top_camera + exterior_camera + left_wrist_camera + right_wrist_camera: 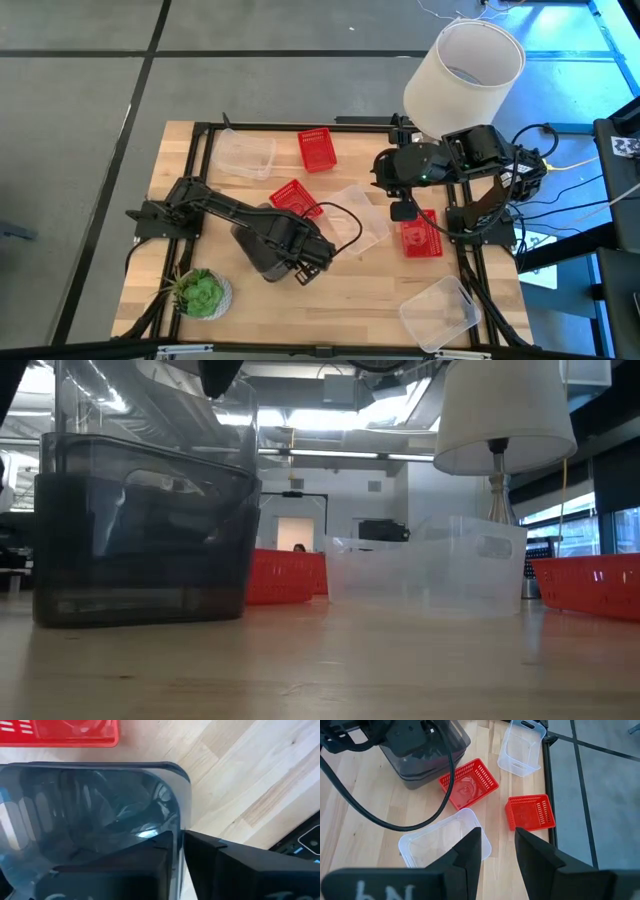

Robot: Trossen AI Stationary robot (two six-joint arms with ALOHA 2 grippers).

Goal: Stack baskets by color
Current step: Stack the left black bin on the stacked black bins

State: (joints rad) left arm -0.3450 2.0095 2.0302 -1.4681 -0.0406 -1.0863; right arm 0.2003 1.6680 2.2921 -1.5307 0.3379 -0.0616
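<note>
The left claw (300, 268) sits over the dark grey translucent plastic basket (262, 250), its fingers (150, 870) straddling that basket's rim, one inside the wall and one outside, though whether they actually pinch it I cannot tell; a red perforated plastic basket (295, 198) lies just beyond it. The right claw (404, 212) hangs parted and empty above the clear translucent plastic basket (362, 215); beside it lies another red basket (420, 237), and farther off a third (316, 149).

two dark arms (225, 208) with black looping cables; angular matte-black claw fingers (470, 851).
</note>
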